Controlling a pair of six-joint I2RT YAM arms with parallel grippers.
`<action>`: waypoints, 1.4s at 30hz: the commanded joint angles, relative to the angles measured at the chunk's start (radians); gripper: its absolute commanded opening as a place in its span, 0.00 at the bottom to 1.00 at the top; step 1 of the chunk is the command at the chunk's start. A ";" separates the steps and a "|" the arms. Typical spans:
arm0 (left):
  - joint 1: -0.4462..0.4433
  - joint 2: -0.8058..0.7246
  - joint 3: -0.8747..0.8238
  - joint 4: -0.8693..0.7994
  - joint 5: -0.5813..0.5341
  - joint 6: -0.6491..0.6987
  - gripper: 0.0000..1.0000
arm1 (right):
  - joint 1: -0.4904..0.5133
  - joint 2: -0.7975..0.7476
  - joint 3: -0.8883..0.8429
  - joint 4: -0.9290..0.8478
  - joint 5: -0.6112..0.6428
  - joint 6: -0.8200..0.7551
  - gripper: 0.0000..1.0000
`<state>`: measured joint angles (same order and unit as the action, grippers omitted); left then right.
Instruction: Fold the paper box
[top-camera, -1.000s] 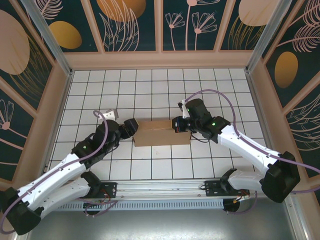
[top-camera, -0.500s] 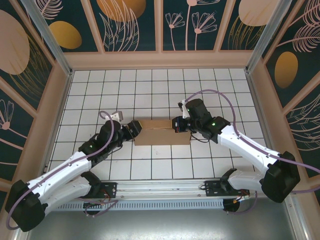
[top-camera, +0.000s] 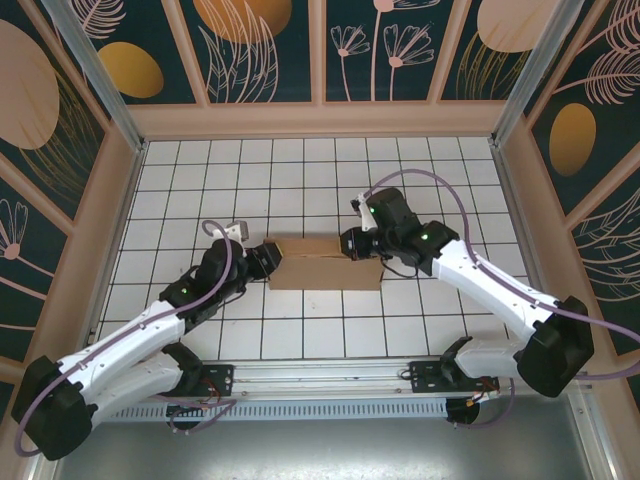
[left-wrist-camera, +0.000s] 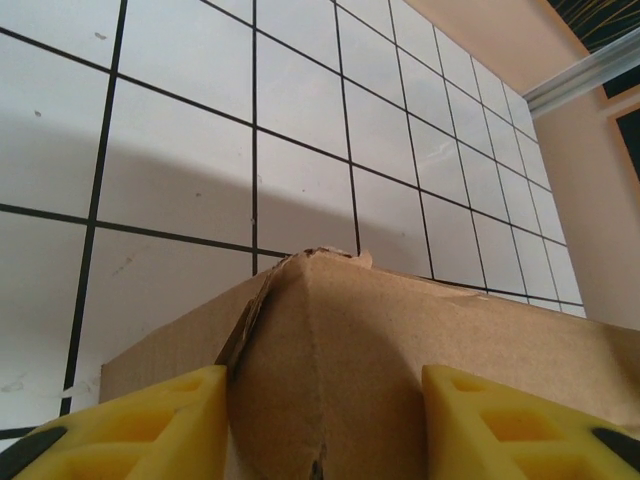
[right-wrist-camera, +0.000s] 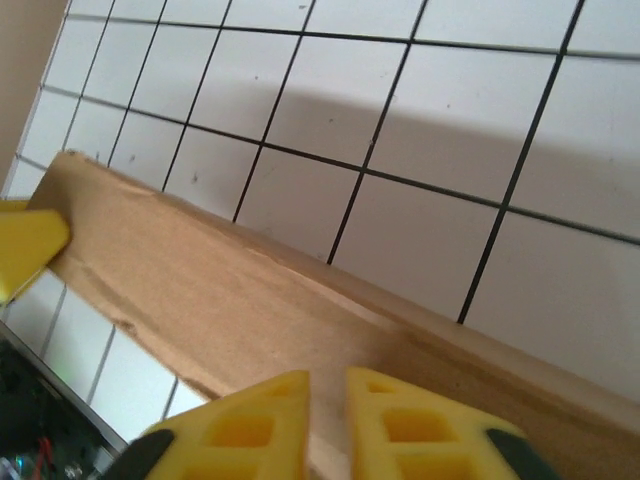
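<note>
The paper box (top-camera: 325, 264) is a flat brown cardboard box lying on the white tiled table (top-camera: 300, 180) between both arms. My left gripper (top-camera: 272, 257) is at its left end. In the left wrist view the yellow fingers (left-wrist-camera: 140, 425) stand apart with the box's creased end corner (left-wrist-camera: 330, 330) between them, and the left finger sits beside a flap edge. My right gripper (top-camera: 352, 244) is over the box's right end. Its fingers (right-wrist-camera: 250, 425) are a narrow slit apart, just above the long top face (right-wrist-camera: 230, 290). The left gripper's yellow fingertip (right-wrist-camera: 25, 250) shows at the far end.
Tan walls (top-camera: 120, 200) enclose the table on the left, back and right. A metal rail (top-camera: 320, 378) with both arm bases runs along the near edge. Open tiles lie behind and in front of the box.
The left arm lowered slightly at the box's left end and its jaws narrowed around it. The right gripper's jaws went from shut to a narrow slit, and its wrist shifted slightly left.
</note>
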<state>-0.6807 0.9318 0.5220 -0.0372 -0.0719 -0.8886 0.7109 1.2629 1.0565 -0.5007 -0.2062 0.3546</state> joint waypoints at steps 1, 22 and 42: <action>-0.004 0.044 0.019 -0.113 -0.022 0.088 0.49 | 0.003 -0.002 0.127 -0.095 0.016 -0.132 0.28; -0.005 0.086 0.082 -0.114 -0.016 0.186 0.51 | 0.004 0.114 0.016 -0.021 -0.110 -0.961 0.92; -0.003 0.052 0.239 -0.181 -0.088 0.230 0.71 | 0.031 0.249 0.027 0.010 -0.029 -1.063 0.55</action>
<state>-0.6807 0.9974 0.6960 -0.1772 -0.1192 -0.6895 0.7353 1.4860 1.0733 -0.4881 -0.2832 -0.6567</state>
